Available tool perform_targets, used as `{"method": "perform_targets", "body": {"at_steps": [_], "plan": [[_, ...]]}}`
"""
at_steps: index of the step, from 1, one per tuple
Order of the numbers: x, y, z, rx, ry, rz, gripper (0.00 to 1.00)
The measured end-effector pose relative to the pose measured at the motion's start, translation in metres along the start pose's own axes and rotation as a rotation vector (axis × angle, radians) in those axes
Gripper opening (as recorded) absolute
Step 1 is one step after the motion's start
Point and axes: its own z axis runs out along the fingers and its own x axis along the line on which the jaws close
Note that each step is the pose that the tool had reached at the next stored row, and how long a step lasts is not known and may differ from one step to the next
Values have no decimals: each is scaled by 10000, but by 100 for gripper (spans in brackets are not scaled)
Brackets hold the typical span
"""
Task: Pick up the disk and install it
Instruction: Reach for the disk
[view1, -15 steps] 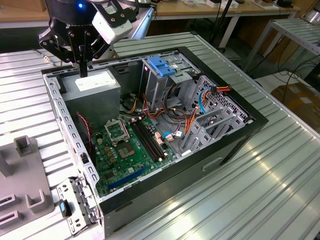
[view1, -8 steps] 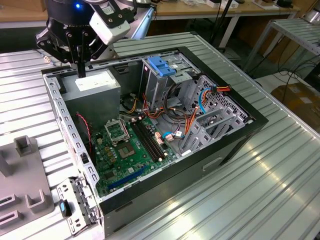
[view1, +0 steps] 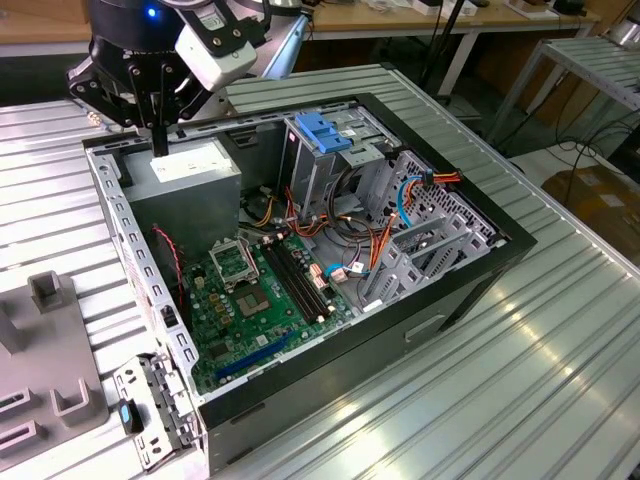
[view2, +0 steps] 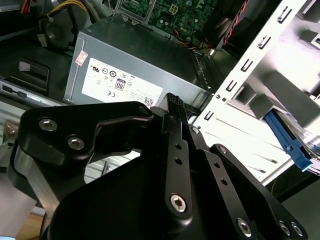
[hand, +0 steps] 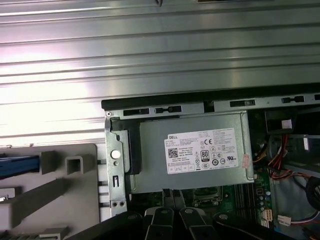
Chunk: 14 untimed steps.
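Gripper (view1: 160, 146), fingers drawn together and empty, hangs just above the power supply (view1: 190, 175) at the 10 o'clock corner of the case (view1: 455, 300). In the first wrist view the disk (hand: 19, 165) shows a blue rail in the grey holder (hand: 75, 195), beside the case at its 8 o'clock.

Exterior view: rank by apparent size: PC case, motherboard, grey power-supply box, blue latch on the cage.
1. PC case
2. motherboard
3. grey power-supply box
4. blue latch, clearly smallest

The motherboard looks nearer the camera than the box, so 2 versus 3 is less sure.
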Motion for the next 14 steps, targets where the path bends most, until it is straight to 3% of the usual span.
{"method": "perform_targets", "body": {"at_steps": [14], "plan": [[62, -5, 8, 2, 30, 1, 11]]}}
